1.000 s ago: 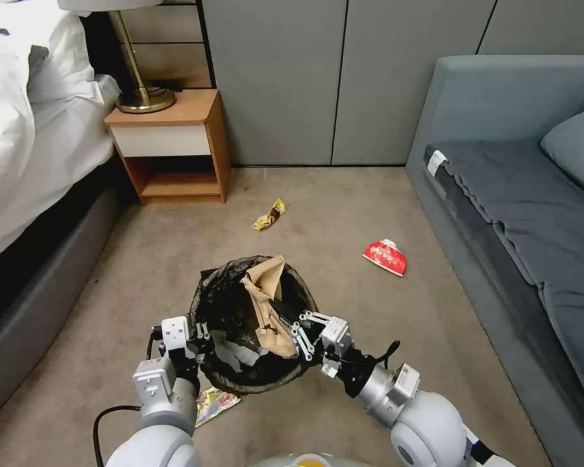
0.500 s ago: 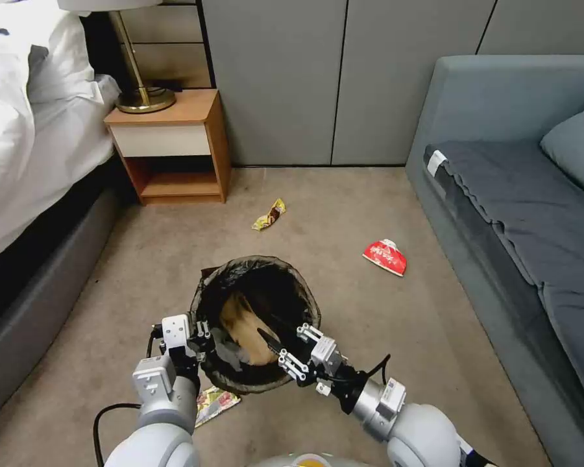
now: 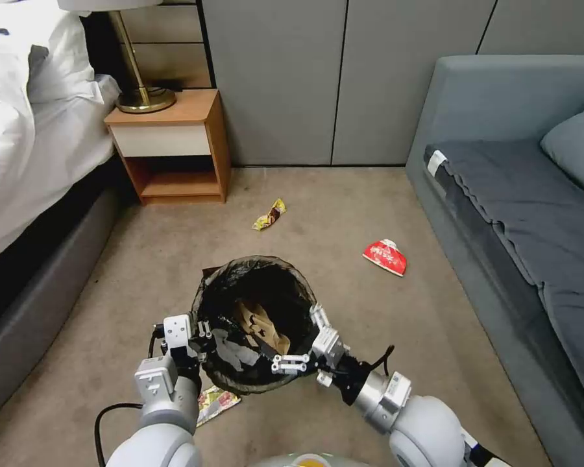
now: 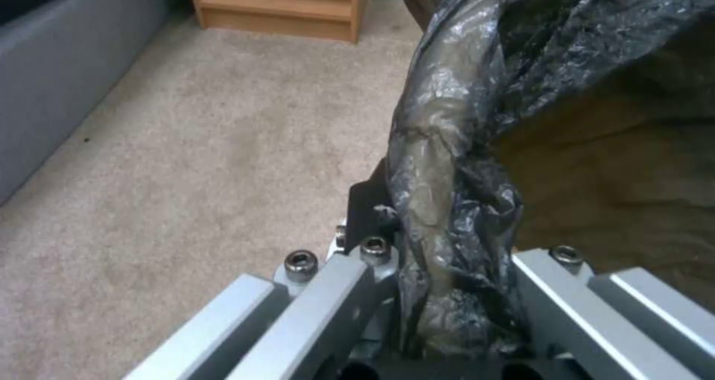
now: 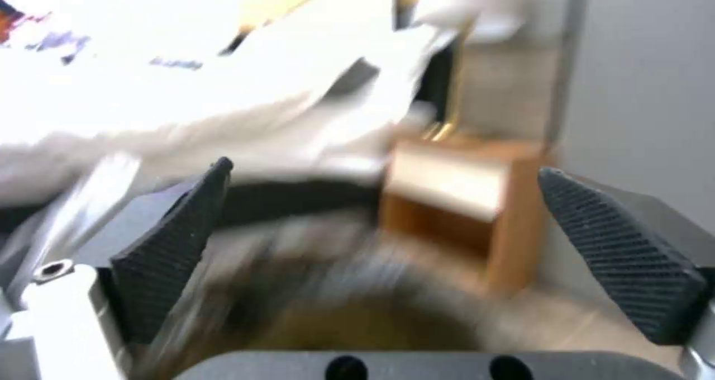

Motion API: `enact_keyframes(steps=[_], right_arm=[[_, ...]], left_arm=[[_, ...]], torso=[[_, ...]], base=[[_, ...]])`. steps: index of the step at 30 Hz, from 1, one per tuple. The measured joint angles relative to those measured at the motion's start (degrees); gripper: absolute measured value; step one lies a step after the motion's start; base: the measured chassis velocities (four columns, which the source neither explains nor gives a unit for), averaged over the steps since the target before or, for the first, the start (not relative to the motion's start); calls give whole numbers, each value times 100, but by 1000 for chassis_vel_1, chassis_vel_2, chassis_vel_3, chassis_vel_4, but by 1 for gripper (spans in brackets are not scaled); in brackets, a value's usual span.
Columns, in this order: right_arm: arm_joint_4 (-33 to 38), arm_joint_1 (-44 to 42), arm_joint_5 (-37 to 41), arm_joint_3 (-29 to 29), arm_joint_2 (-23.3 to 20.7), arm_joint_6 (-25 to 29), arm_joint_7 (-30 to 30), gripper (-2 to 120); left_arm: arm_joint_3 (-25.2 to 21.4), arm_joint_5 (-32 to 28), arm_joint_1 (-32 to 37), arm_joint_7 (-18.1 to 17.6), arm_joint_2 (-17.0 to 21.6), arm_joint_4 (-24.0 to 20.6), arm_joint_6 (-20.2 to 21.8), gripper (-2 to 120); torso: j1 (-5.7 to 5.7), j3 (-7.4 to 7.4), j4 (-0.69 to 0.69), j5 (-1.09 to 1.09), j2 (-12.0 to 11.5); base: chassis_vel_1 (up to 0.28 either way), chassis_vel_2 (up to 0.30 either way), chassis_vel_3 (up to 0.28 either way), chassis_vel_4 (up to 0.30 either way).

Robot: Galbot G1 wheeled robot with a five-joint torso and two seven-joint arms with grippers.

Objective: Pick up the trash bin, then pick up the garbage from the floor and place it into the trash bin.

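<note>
Presently we find the trash bin [image 3: 256,324] clamped at its rim by the left end effector [image 3: 198,337] with a brown cardboard scrap [image 3: 263,324] inside, the right end effector [image 3: 305,347] spread empty, and the red-and-white wrapper [image 3: 385,257], the yellow-brown wrapper [image 3: 270,215] and a third wrapper [image 3: 215,402] left on the floor.

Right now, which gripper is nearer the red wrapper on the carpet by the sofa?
Right. The right gripper, open, sits at the trash bin rim on the side toward the red wrapper; the left gripper clamps the opposite rim, farther away.

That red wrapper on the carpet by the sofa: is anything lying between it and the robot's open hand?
Nothing visible: bare carpet runs from the right gripper, open at the trash bin rim, to the red wrapper.
</note>
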Motion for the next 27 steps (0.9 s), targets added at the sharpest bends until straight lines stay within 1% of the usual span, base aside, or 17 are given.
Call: enact_keyframes(steps=[1, 4, 5, 8, 9, 13, 14, 15, 17, 21, 27], right_arm=[[0, 0, 0, 0, 0, 0, 0, 100], [390, -225, -251, 301, 325, 156, 627, 100], [390, -225, -251, 301, 325, 156, 627, 100], [511, -732, -586, 641, 587, 471, 1000, 100], [511, -732, -586, 641, 587, 471, 1000, 100], [215, -1258, -831, 1007, 944, 1091, 1213, 100], [215, -1258, -831, 1007, 944, 1091, 1213, 100], [5, -1412, -865, 1115, 1051, 1371, 1315, 100], [-302, -1589, -905, 1301, 1156, 1699, 1424, 100], [-495, -1722, -890, 1483, 1214, 1856, 1506, 100], [-614, -1743, -890, 1647, 1235, 1883, 1533, 100]], left_arm=[[0, 0, 0, 0, 0, 0, 0, 1], [-16, 14, -5, 1, -8, 44, -20, 1], [-16, 14, -5, 1, -8, 44, -20, 1], [-50, -2, -16, 3, -8, 84, -42, 1], [-50, -2, -16, 3, -8, 84, -42, 1], [-85, -49, -66, 3, -2, 114, -53, 1], [-85, -49, -66, 3, -2, 114, -53, 1], [-101, -79, -81, 2, -7, 114, -55, 1], [-136, -125, -87, -2, -17, 110, -55, 1], [-169, -167, -87, -10, -17, 83, -55, 1], [-158, -167, -45, -13, -20, 66, -77, 1]], torso=[[0, 0, 0, 0, 0], [0, 0, -1, 0, 0], [0, 0, -1, 0, 0], [0, 0, -2, 1, 0], [0, 0, -2, 1, 0], [0, 0, -2, 1, 0], [0, 0, -2, 1, 0], [0, 0, -2, 1, 0], [0, 0, -1, 1, 0], [0, 0, -1, 0, 0], [1, 0, -1, 1, -1]], base=[[0, 0, 0, 0], [0, 0, 0, 0], [0, 0, 0, 0], [0, 0, 0, 0], [0, 0, 0, 0], [0, 0, 0, 0], [0, 0, 0, 0], [0, 0, 0, 0], [0, 0, 0, 0], [0, 0, 0, 0], [0, 0, 0, 0]])
